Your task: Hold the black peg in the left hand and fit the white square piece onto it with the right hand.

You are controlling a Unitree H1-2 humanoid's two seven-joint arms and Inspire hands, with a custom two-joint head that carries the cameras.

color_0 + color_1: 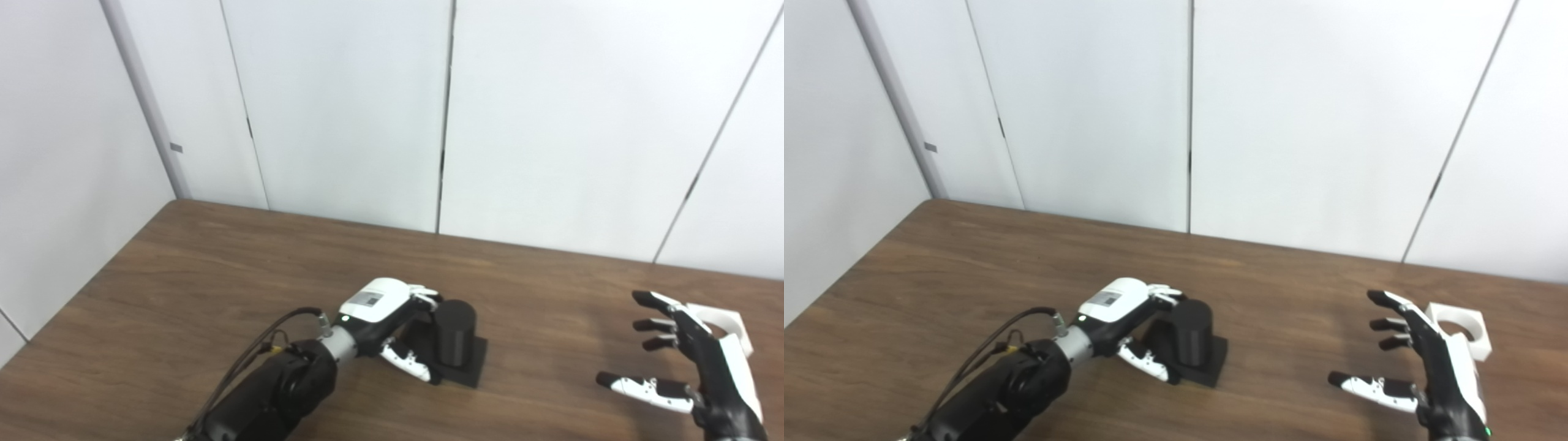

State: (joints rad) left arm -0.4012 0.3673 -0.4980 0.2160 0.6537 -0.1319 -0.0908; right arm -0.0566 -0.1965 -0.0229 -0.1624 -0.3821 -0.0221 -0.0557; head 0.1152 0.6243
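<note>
- The matte black cylindrical peg (454, 331) stands upright on its flat black square base (470, 366), near the middle of the brown wood-grain table (184, 269); its long axis points straight up.
- The left hand (392, 318) reaches it from the left, fingers (422, 294) curled round the far side of the cylinder and thumb (407, 362) low by the base. It looks like a grip closing on the peg, though the base sits on the table, so nothing is lifted.
- The white square plastic piece with a round hole (1458, 327) lies at the table's right, well apart from the peg.
- The right hand (1427, 361) hovers with fingers spread and empty; the piece lies just beyond it, on the back-of-hand side rather than the palm side. I judge the hand must come round or over the piece to grasp it.
- The right eye view shows the piece's round hole and two side faces; in the left eye view the hand covers its near left part, leaving the far and right sides and part of the hole in view.
</note>
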